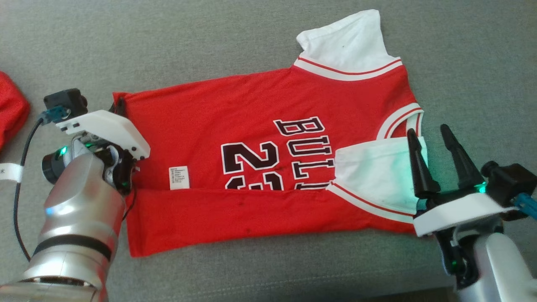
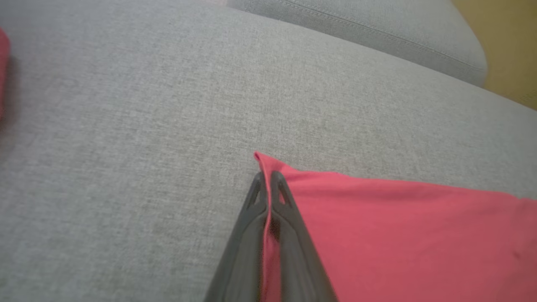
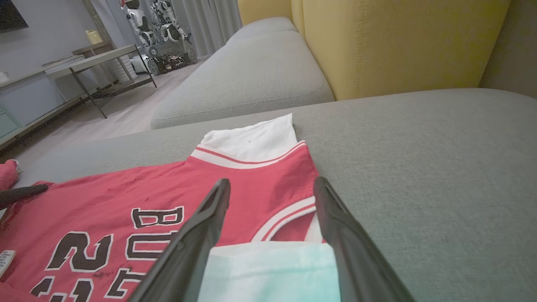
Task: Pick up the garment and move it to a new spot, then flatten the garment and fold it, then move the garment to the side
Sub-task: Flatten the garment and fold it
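A red basketball jersey (image 1: 268, 147) lies spread across a grey sofa cushion (image 1: 209, 42), hem toward the robot's left and collar toward its right, white sleeves showing at the far and near shoulder. The near long side is turned up over the body in a straight band, with a small white care label (image 1: 179, 177) just above the fold line. On that evidence the garment looks laid out and flattened with a first fold in place; further folding and the move to the side appear to be left. The left gripper (image 2: 268, 184) is clamped on the far hem corner, its two dark fingers pressed together with a thin line of red cloth between them and the corner tip poking just past them. The right gripper (image 1: 428, 131) hangs over the near white sleeve (image 1: 377, 176) with fingers spread wide, holding nothing; whether it touches the cloth cannot be told. Another red cloth (image 1: 10, 105) sits at the cushion's left edge, well apart.
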### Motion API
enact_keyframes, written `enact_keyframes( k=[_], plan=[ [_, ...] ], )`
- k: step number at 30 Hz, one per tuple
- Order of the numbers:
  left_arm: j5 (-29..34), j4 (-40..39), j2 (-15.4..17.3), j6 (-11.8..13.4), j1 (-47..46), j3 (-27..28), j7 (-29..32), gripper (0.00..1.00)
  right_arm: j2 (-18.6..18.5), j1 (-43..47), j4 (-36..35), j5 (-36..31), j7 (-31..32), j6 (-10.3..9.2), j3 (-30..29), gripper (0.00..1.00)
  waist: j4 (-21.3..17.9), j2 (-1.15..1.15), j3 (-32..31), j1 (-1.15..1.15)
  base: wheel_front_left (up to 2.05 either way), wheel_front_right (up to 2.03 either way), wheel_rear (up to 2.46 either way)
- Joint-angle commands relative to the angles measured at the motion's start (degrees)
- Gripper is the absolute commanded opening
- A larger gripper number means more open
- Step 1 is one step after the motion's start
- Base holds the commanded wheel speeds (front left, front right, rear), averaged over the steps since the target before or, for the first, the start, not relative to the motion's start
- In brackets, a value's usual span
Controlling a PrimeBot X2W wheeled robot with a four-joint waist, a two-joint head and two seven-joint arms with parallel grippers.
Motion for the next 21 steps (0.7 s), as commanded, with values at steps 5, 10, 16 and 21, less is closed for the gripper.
enact_keyframes(
  k=[5, 10, 16, 21],
  plan=[
    [0.2, 0.3, 1.3, -0.8, -4.2, 0.3, -3.1, 0.0, -2.2, -5.7, 1.8, 1.7, -0.4, -0.04, -1.2, 1.0, 1.2, 0.0, 0.1, 0.0, 0.0, 0.0, 0.0],
    [0.9, 0.3, -0.3, -1.3, -6.3, -0.9, -4.7, 0.0, -4.6, -14.0, 8.5, 3.9, -0.5, -0.04, -2.5, 1.0, 3.5, 0.0, 1.5, 0.0, 0.0, 0.0, 0.0],
    [1.5, -0.3, -2.6, -2.0, -8.8, -2.5, -5.7, 0.0, -7.3, -26.9, 19.7, 6.0, -0.1, -0.04, -1.3, 1.0, 6.9, 0.0, 4.3, 0.0, 0.0, 0.0, 0.0],
    [1.5, -1.2, -3.8, -2.5, -10.7, -4.2, -6.1, 0.0, -9.2, -37.5, 30.5, 7.2, 1.8, -0.04, 1.4, 1.0, 9.5, 0.0, 6.4, 0.0, 0.0, 0.0, 0.0]
  ],
)
